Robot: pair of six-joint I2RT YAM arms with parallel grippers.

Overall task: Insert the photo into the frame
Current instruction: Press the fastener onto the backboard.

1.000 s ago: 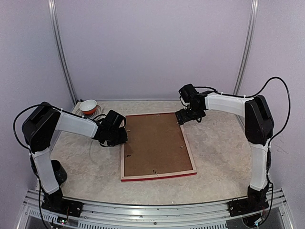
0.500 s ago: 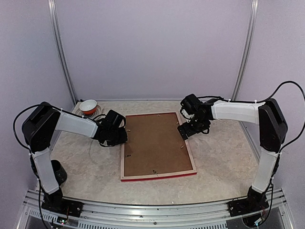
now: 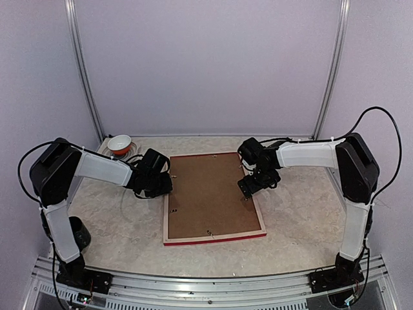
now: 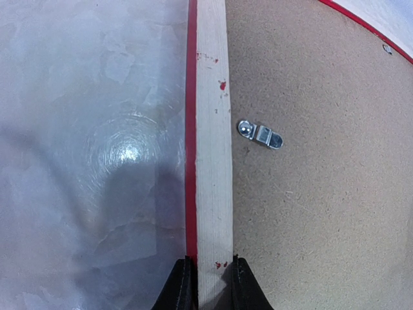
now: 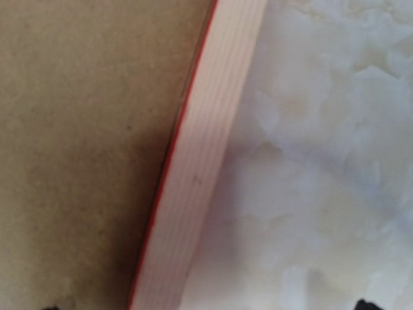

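The frame (image 3: 166,217) lies face down on the table, its pale wood back up and a red edge showing along the near side. A brown backing board (image 3: 210,194) fills it. The photo is hidden. My left gripper (image 3: 166,183) is shut on the frame's left rail (image 4: 213,129), one finger on each side of the wood (image 4: 208,265). My right gripper (image 3: 248,187) hovers open over the right rail (image 5: 206,148). Its fingertips show only at the bottom corners of the right wrist view, either side of the rail (image 5: 210,305).
A small metal turn clip (image 4: 259,134) sits on the backing board (image 4: 322,161) near the left rail. A white bowl (image 3: 119,143) with an orange outside stands at the back left. A black object (image 3: 79,232) sits by the left arm's base.
My right gripper has moved from the frame's far right corner towards me along the right rail, staying open. The left gripper and the frame have not moved.
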